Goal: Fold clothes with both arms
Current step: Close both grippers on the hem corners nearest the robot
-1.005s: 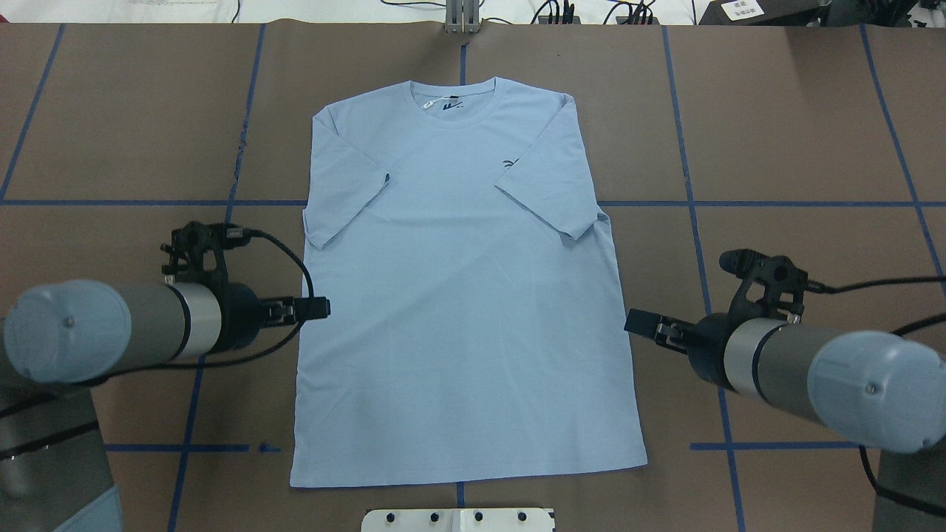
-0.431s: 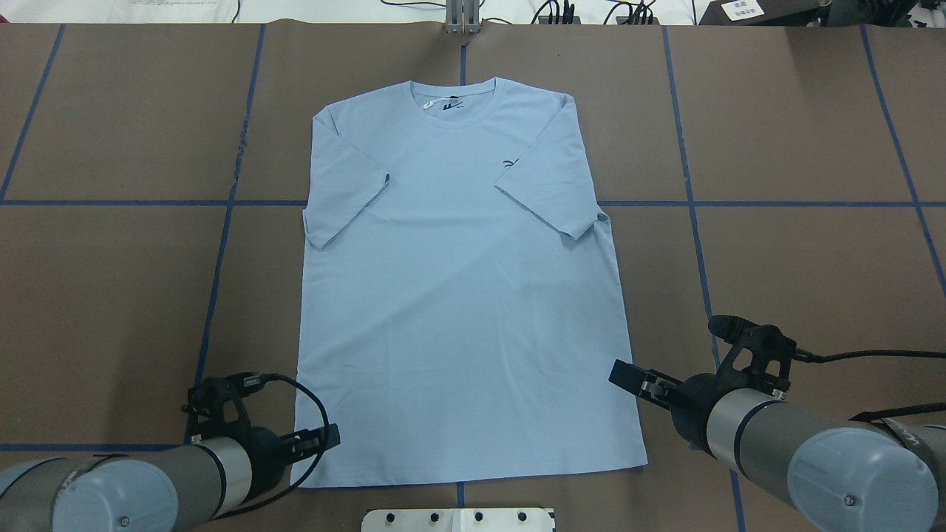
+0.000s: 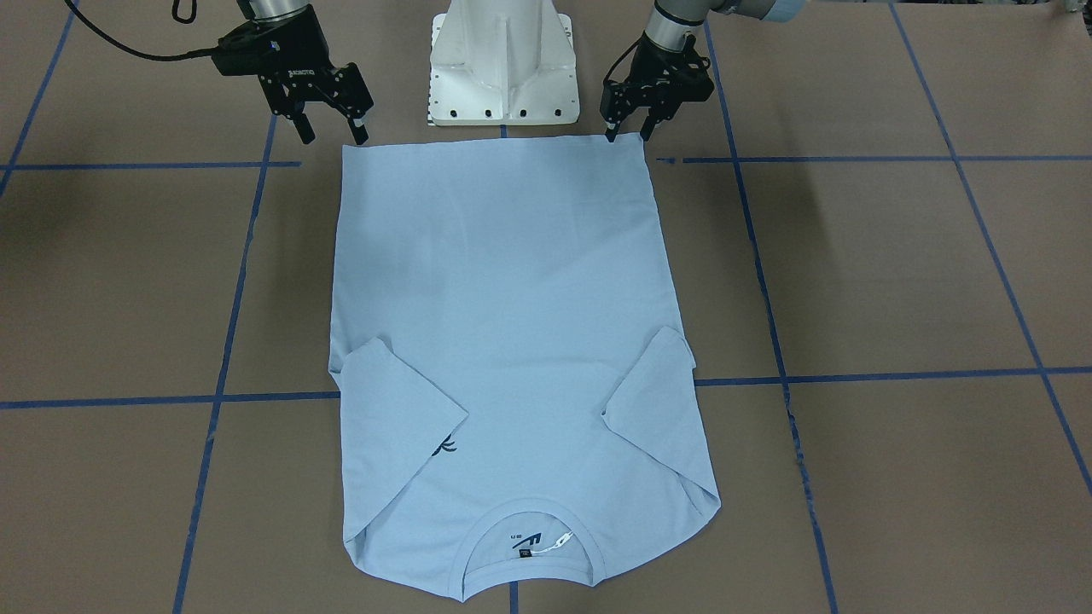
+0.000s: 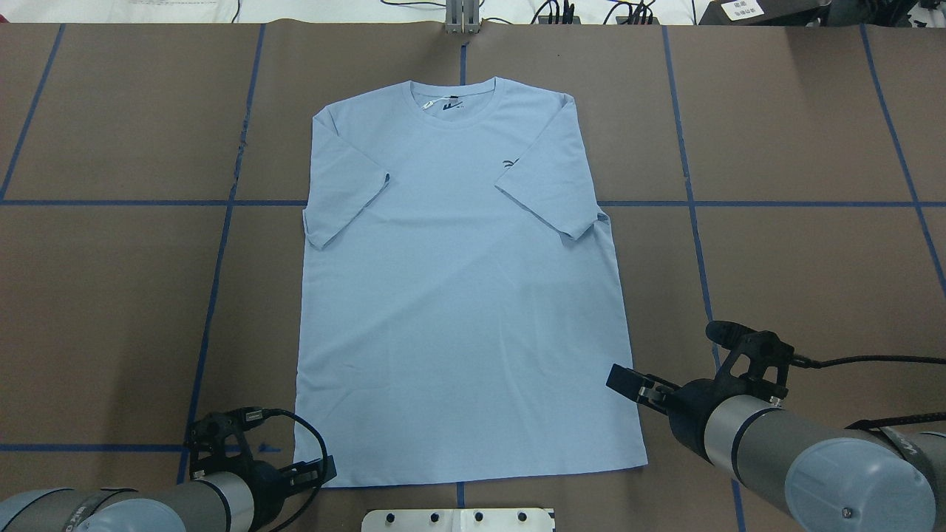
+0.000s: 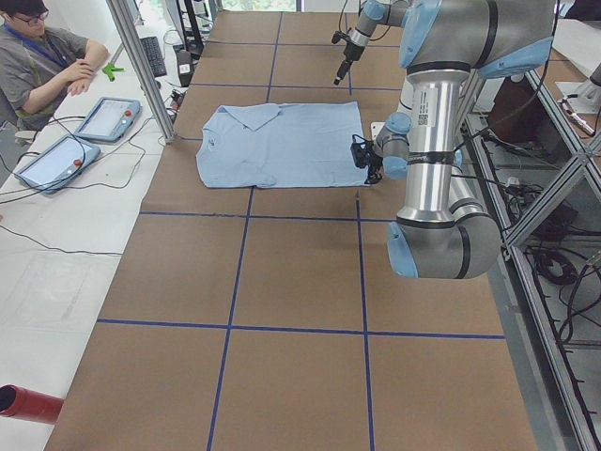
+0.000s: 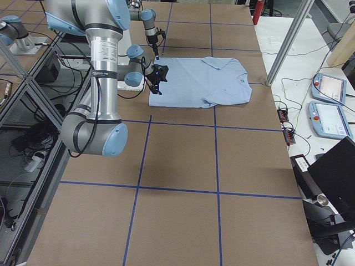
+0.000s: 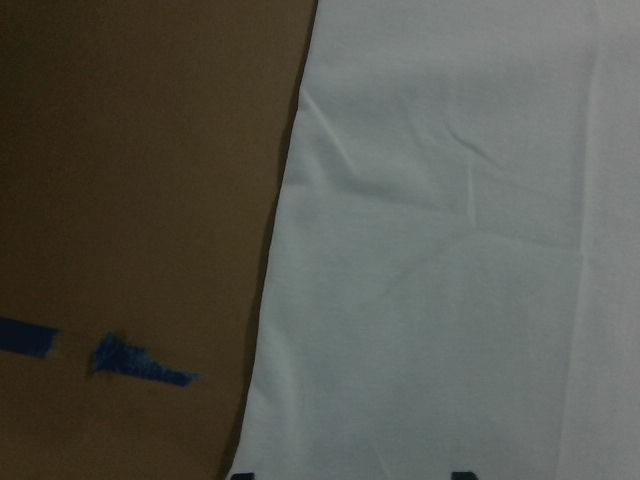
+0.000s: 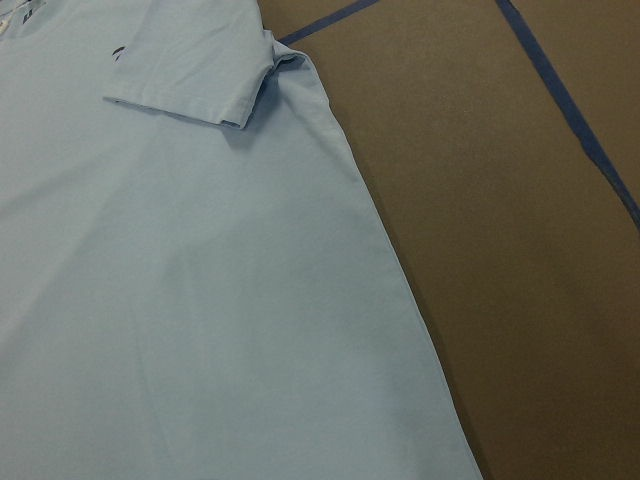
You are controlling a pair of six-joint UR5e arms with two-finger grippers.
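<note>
Misgrasp is risked: one layer alone of the flat light blue short-sleeved T-shirt (image 3: 503, 281) may be pinched. The black left gripper (image 3: 627, 135) and black right gripper (image 3: 333, 135) are seen parted and empty, near its hem corners.

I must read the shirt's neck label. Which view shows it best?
The exterior front-facing view: the neck label is nearest that camera and largest. Overhead shows it smaller; elsewhere it is tiny or cut off.

A robotics lab: tape-gridded table (image 4: 111, 111), teach pendants (image 5: 108, 117), aluminium framing (image 5: 141, 66).
</note>
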